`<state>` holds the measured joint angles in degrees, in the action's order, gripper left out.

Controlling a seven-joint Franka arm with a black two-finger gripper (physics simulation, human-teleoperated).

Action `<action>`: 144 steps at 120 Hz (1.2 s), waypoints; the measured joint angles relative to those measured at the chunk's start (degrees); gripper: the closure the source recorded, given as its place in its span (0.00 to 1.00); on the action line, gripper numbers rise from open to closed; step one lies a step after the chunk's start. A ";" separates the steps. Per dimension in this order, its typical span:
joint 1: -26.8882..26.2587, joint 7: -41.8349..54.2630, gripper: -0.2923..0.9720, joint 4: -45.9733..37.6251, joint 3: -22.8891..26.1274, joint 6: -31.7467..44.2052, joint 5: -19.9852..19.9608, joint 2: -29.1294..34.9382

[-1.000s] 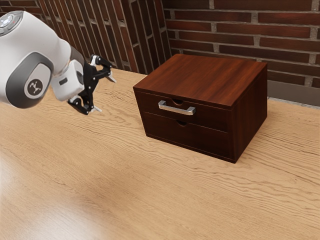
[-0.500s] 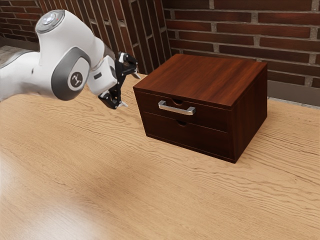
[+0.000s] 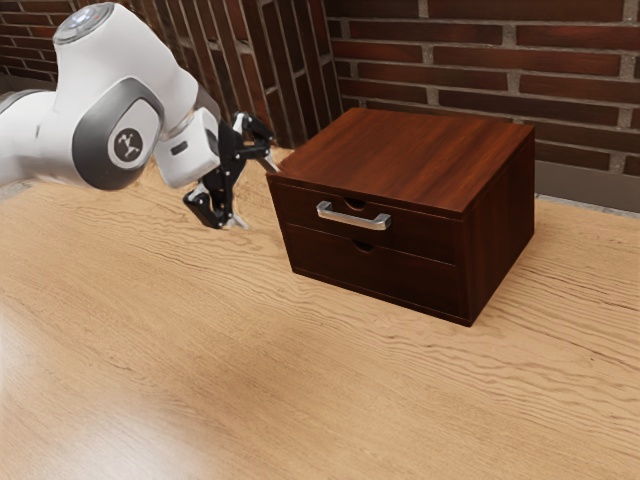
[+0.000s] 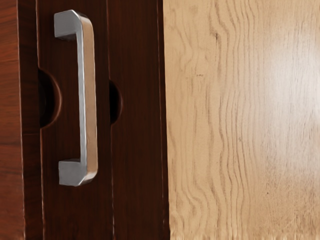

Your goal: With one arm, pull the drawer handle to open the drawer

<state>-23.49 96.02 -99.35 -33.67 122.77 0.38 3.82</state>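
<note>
A dark wooden cabinet (image 3: 420,160) with two drawers stands on the table. The upper drawer (image 3: 420,232) carries a silver bar handle (image 3: 352,215) and sits flush with the cabinet front. My black gripper (image 3: 243,190) hovers open just off the cabinet's front corner on the exterior view's left, a short way from the handle and touching nothing. The wrist view faces the drawer fronts, with the handle (image 4: 82,97) in front of the hand.
A light wooden table (image 3: 250,360) spreads wide in front of the cabinet. A brick wall (image 3: 480,60) runs close behind the cabinet.
My arm has swung toward the exterior view's right, bringing the gripper from well clear of the cabinet to just beside its front corner. The drawer has not moved.
</note>
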 joint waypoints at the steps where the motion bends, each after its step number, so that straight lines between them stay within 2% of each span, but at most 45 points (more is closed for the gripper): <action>1: 0.53 -0.01 0.23 0.04 -0.06 -0.23 0.01 0.02; 14: 4.43 -0.19 0.23 1.57 -0.01 -2.49 0.21 0.08; 43: 0.51 -0.41 0.23 4.07 0.43 -4.62 0.17 -0.62; 90: 1.73 -0.52 0.23 4.84 0.54 -5.07 0.17 -0.85; 144: 2.58 -0.52 0.23 4.47 0.40 -1.33 0.66 -2.13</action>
<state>-20.91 95.49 -94.88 -33.28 121.45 1.04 1.69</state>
